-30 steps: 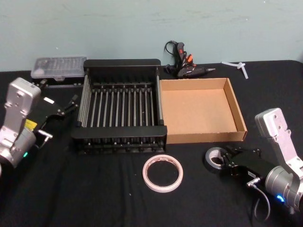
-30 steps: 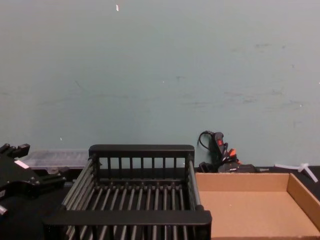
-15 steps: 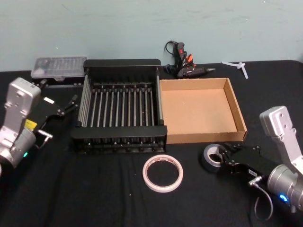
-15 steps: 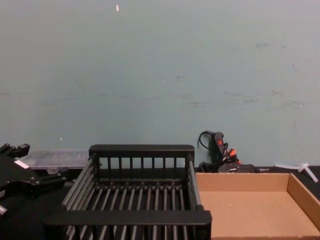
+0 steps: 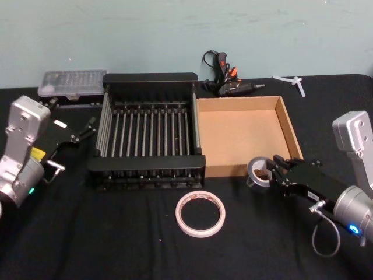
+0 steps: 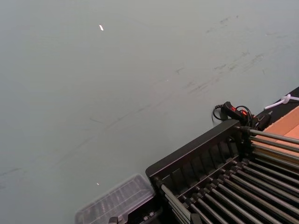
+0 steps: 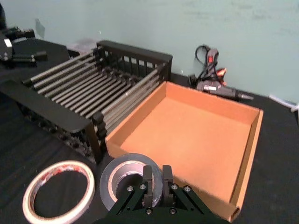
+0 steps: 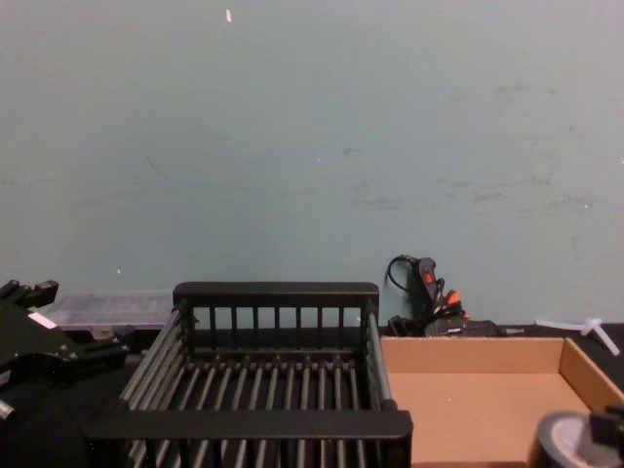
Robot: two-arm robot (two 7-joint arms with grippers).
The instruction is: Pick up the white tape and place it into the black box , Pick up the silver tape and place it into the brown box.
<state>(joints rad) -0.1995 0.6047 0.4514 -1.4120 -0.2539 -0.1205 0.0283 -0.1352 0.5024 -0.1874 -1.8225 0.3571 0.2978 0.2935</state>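
Just outside the near wall of the brown box (image 5: pixel 245 137), the right gripper (image 5: pixel 275 173) holds the silver tape (image 5: pixel 258 172), fingers pinching its rim. To land it cleanly, I'd lift clear of that wall, centre over the box floor, then release low.

- The crate (image 5: pixel 150 131) sits mid-tabletop (image 5: pixel 105 233), the cardboard tray (image 5: pixel 247 135) touching it at 3 o'clock.
- The white roll (image 5: pixel 200 214) lies at the crate's 6 o'clock.
- The grey roll (image 5: pixel 260 172) hangs in the right tool (image 5: pixel 273 172) at the tray's 6 o'clock edge.
- The left tool (image 5: pixel 87 129) is at the crate's 9 o'clock.
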